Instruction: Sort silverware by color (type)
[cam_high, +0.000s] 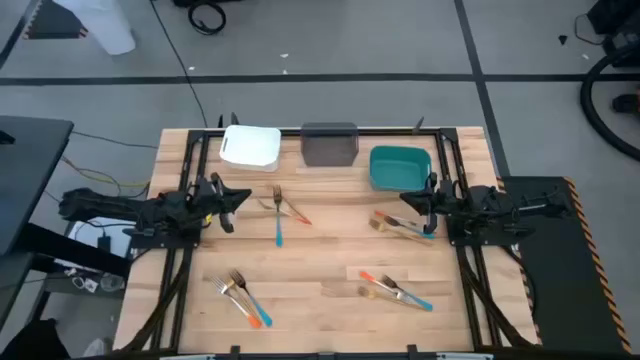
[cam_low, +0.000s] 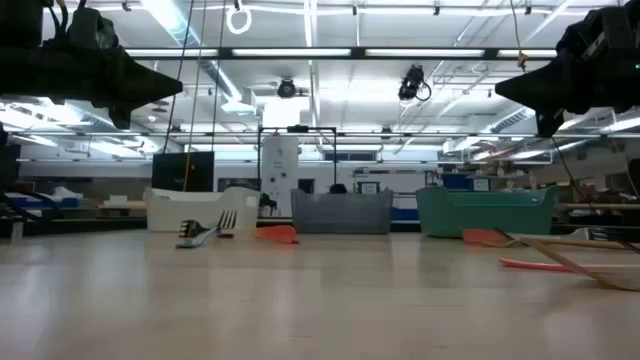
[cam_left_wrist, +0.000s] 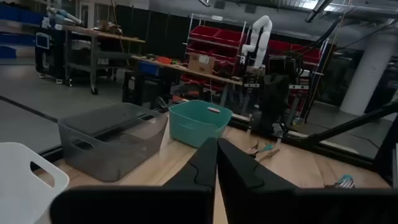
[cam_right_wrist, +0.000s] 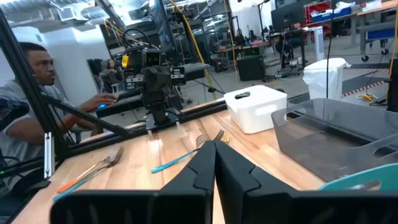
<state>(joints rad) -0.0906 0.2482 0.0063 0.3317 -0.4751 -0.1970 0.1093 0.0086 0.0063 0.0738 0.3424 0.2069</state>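
The silverware lies flat on the wooden table in four loose groups: blue, orange and tan forks at centre-left (cam_high: 279, 212), one group in front of the teal bin (cam_high: 400, 226), one near-left (cam_high: 246, 298), one near-right (cam_high: 397, 290). My left gripper (cam_high: 232, 200) hovers shut at the table's left side, pointing right, with its fingers (cam_left_wrist: 216, 158) together. My right gripper (cam_high: 412, 203) hovers shut at the right side, pointing left, with its fingers (cam_right_wrist: 214, 162) together. Both are raised above the table, holding nothing.
Along the far edge stand a white bin (cam_high: 250, 146), a grey bin (cam_high: 329, 145) and a teal bin (cam_high: 400, 167). The middle of the table between the fork groups is bare wood. A person (cam_right_wrist: 28, 93) sits beyond the table's left side.
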